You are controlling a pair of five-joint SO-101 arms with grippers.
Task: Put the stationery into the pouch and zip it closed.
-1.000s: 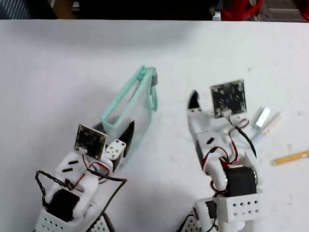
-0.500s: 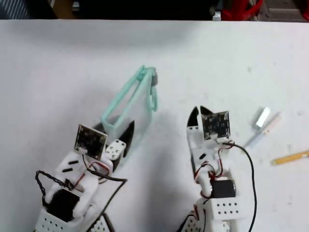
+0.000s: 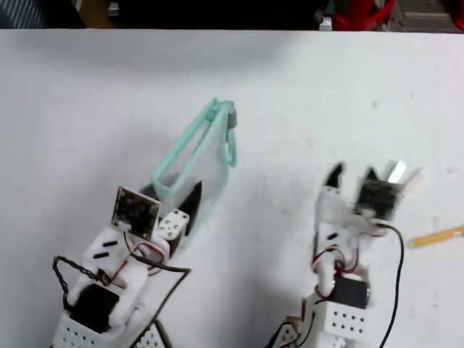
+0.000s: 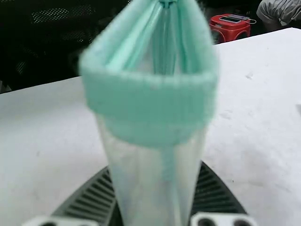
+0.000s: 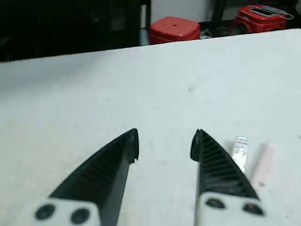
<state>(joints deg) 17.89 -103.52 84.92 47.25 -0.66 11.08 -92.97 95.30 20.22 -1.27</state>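
Note:
A clear pouch [image 3: 197, 156] with a mint-green zip rim stands open on the white table, left of centre. My left gripper [image 3: 177, 206] is shut on the pouch's near end; the left wrist view has the pouch [image 4: 153, 122] rising between the two black fingers [image 4: 84, 200]. My right gripper [image 3: 353, 175] is open, low over the table, right of centre. Just beyond its right finger [image 5: 211, 162] lie a silvery clip [image 5: 241, 149] and a pale pink pen [image 5: 261, 165]. The same clip [image 3: 396, 172] and pen [image 3: 411, 178] lie at the right, with a yellow pencil [image 3: 435, 237] farther out.
A green loop [image 3: 230, 148] hangs at the pouch's far end. The table's far edge [image 3: 232, 30] runs along the back, with red stools [image 5: 175, 29] and dark clutter beyond it. Bare white tabletop lies between the two arms.
The right arm has drawn back toward its base and swung to the right, so its open gripper now sits close to the clip and pen. The left arm and pouch have stayed still.

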